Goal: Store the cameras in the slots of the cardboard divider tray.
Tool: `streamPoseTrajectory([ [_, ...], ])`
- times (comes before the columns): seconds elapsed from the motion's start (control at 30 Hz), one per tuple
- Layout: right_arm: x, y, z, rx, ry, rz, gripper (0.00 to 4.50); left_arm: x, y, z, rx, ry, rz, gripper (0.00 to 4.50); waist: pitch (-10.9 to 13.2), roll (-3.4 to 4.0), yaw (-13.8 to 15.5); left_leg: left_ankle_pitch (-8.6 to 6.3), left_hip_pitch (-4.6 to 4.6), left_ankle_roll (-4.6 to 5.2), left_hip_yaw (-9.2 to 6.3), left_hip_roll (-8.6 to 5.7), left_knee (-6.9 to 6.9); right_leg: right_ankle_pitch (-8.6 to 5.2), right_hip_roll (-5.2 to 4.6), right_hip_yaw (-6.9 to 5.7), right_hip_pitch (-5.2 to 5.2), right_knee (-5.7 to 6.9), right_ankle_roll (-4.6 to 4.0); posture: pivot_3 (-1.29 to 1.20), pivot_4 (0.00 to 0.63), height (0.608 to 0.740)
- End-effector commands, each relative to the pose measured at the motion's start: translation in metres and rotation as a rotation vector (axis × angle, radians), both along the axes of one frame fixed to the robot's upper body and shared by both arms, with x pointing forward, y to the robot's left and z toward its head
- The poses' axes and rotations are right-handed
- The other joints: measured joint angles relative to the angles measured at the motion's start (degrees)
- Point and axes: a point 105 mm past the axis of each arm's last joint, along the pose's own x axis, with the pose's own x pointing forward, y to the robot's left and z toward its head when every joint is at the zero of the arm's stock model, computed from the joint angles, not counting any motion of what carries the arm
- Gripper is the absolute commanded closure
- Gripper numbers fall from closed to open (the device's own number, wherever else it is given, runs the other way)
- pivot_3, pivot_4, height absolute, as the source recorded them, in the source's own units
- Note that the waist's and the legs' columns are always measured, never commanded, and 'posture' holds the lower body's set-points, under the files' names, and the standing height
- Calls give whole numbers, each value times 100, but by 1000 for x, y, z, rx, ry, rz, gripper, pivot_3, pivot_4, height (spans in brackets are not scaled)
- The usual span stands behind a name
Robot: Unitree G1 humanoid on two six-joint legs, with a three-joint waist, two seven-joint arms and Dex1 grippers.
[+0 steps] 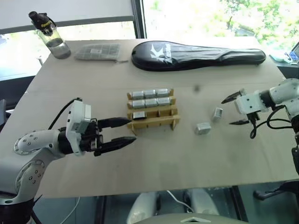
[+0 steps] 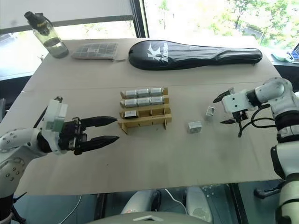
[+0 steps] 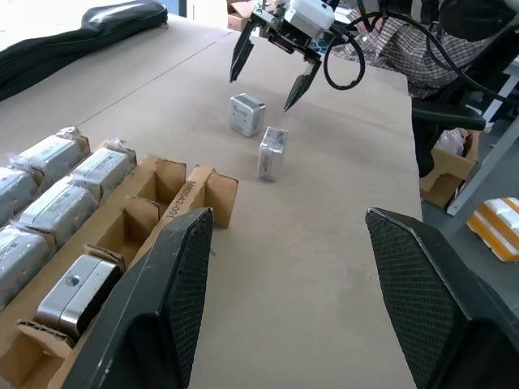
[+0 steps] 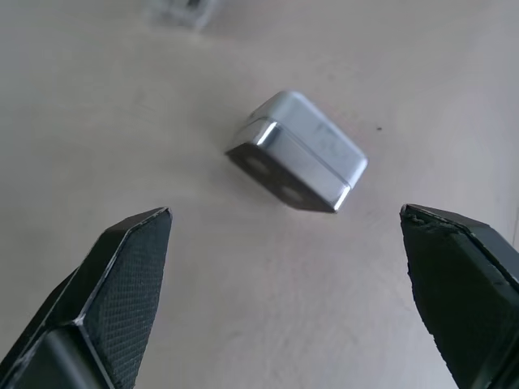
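Pickup was in hand: from the head view, the right gripper [image 1: 236,110] hung wide open beside two loose cameras [image 1: 210,121], right of the cardboard divider tray [image 1: 153,111]. The left gripper [image 1: 122,130] gaped empty near the tray. The right wrist view showed one camera [image 4: 297,163] between open fingers [image 4: 122,279]; descending and closing seemed next.

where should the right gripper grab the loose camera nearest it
Across its two long flat sides, coming from above. This camera lies on the table well apart from the other loose one, and the open right gripper already hangs over it with room to straddle it.
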Motion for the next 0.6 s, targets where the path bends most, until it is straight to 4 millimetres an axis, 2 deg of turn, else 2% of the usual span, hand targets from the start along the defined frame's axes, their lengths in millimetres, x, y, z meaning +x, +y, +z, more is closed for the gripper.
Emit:
streamPoseTrajectory([
  [0.03,4,7,9,-102,-71,98,0,-1,-2,6,4,-35,-17,1395,0,0,-18,0,1,0,1,0,0,0,0,1,0,0,0,0,150,740],
  [0.17,10,15,9,-222,-128,190,0,1,-3,7,-4,-46,-12,1395,0,0,-37,0,-1,0,-1,-1,1,0,0,-2,-1,-1,0,0,150,740],
  [0.43,20,34,13,-351,-214,317,0,0,-2,8,-17,-57,6,1395,1,1,-102,0,-1,-1,0,-1,0,0,0,-1,-3,0,0,0,150,740],
  [0.6,22,37,12,-413,-234,363,0,-1,-2,10,-37,-71,23,1395,1,1,-114,1,0,-1,-1,-1,0,0,2,-1,-8,1,-1,0,150,740],
])
